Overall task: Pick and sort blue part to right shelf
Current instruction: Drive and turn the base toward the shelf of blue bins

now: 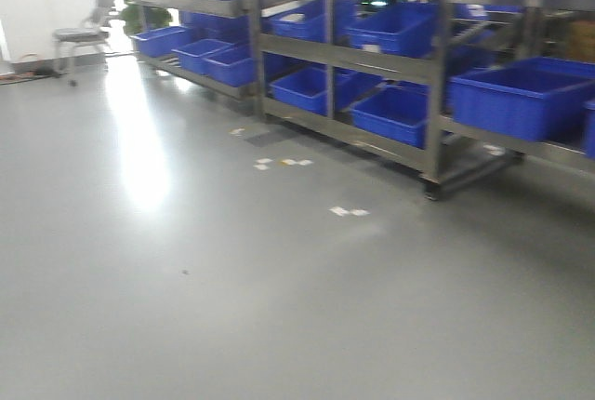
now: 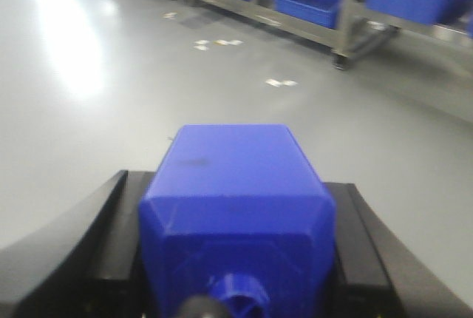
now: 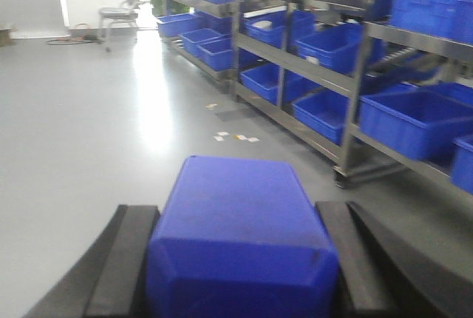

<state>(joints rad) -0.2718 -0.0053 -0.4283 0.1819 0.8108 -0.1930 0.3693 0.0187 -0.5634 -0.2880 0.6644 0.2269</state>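
Blue boxy plastic part with a round neck (image 2: 236,207) is pinched in the left gripper (image 2: 235,181), with 2 black fingers (image 2: 111,251) pressed against its sides, held above the glossy grey floor (image 2: 414,155). Same deal on the right: a second blue boxy plastic part (image 3: 240,237) is clamped in the right gripper (image 3: 236,211). Grey metal racks (image 1: 432,65) loaded with blue plastic bins (image 1: 516,98) are seen far right, with white paper scraps (image 1: 349,211) scattered near them. A grey chair (image 1: 82,35) is parked far left.
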